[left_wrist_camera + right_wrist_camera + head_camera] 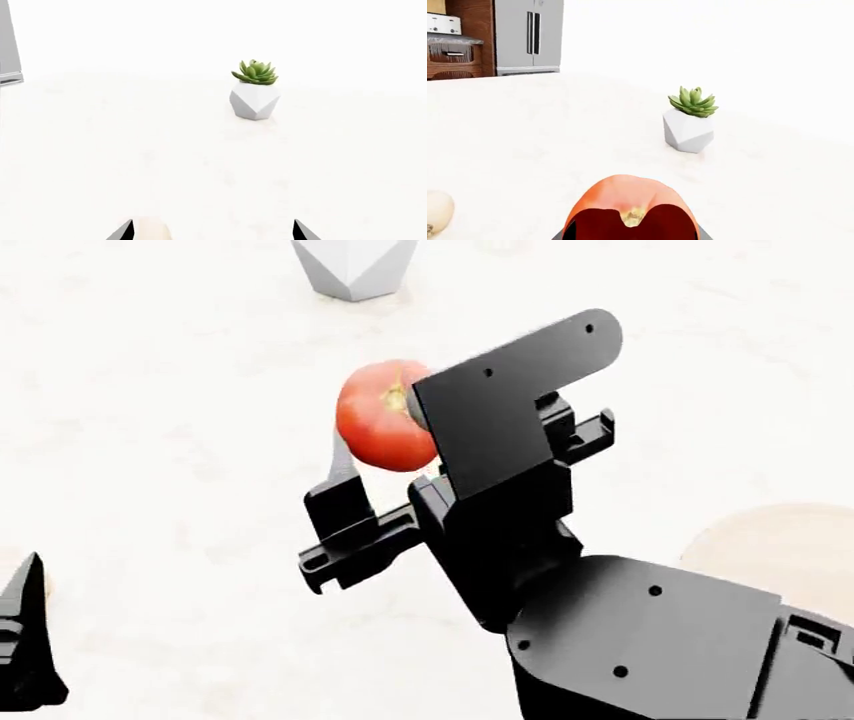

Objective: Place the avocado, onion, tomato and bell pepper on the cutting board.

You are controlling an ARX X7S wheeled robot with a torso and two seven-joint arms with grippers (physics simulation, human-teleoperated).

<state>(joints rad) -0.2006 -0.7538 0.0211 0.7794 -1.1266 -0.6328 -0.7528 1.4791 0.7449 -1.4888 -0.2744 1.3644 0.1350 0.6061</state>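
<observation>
The right gripper (400, 465), black and blocky at the end of the dark right arm, is clamped on the round, glossy, red-orange tomato (384, 415), with the fruit raised above the white table (160, 440). In the head view one black finger (336, 495) runs along the tomato's near side and the gripper's flat plate covers its other side. In the right wrist view the tomato (627, 200) fills the lower middle of the picture, its pale stem scar showing between two dark red patches.

Near the tomato, toward the robot's right, a curved piece of the round, light wooden cutting board (774, 540) shows behind the right arm, lying on the table; its upper face in view is bare. The tomato is well apart from it, not over it.

To the robot's left of the tomato, the left gripper (213, 232) shows only two dark fingertips (123, 231) standing apart over the table, a pale tan rounded edge visible low between them. A pale tan rounded thing, likely the pale yellow-tan onion (437, 210), lies on the table on that side, cut by the picture's edge.

Beyond the tomato stands a green succulent in a white faceted pot (688, 131). Farther still, past the table, are a grey refrigerator (527, 35) and brown wooden cabinets (457, 55).
</observation>
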